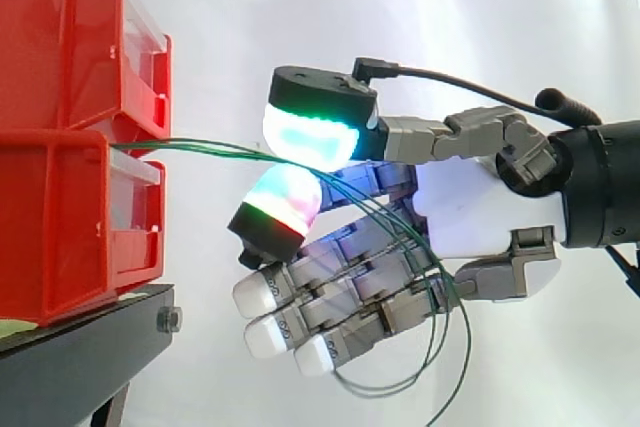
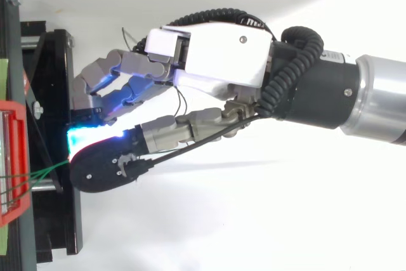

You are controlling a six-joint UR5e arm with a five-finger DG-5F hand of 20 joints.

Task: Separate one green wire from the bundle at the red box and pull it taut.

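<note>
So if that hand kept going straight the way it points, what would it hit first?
Probably the red bins, near where the upper sits on the lower. The hand, pinching the green wires, points left at them with only the wires between. Depth is hard to judge, though.

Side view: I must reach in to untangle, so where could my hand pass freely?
Free: above the hand, right of the red bins; also below the fingers, beside the black stand. Crowded: between bins and fingers, where green wires run.

Glossy plastic bins [image 1: 60, 197], matt stand [image 1: 70, 367]
</note>
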